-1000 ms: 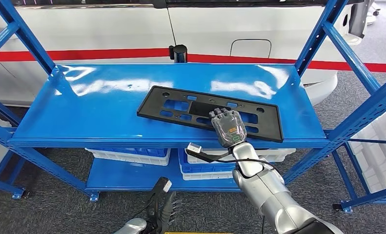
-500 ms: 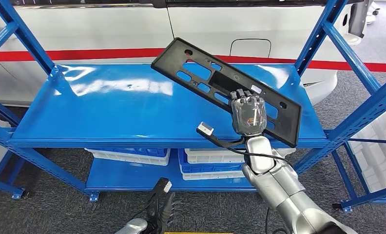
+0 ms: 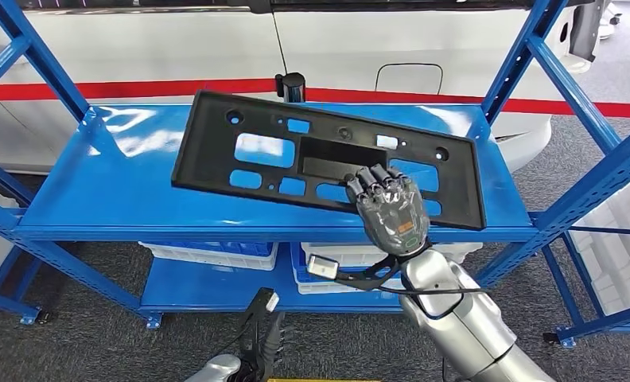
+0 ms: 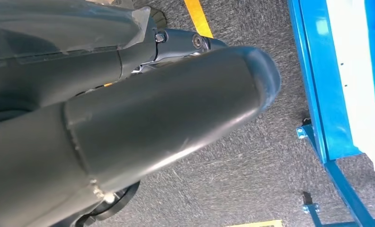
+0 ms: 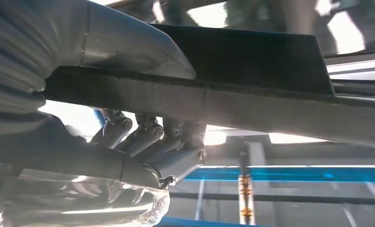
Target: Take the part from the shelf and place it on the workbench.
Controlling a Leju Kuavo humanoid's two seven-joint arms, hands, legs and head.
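The right hand (image 3: 393,212) grips the lower edge of a long black plastic part (image 3: 296,155), fingers curled over its face and thumb (image 5: 129,45) pressed on the other side. The part is raised above the blue shelf (image 3: 137,187), tilted up to face the camera, its long axis running left to right. White bins (image 3: 208,253) sit on the lower shelf level. A white vehicle with a red stripe (image 3: 137,87) stands behind. The left hand (image 3: 266,342) hangs low above the carpet; whether it is closed cannot be told.
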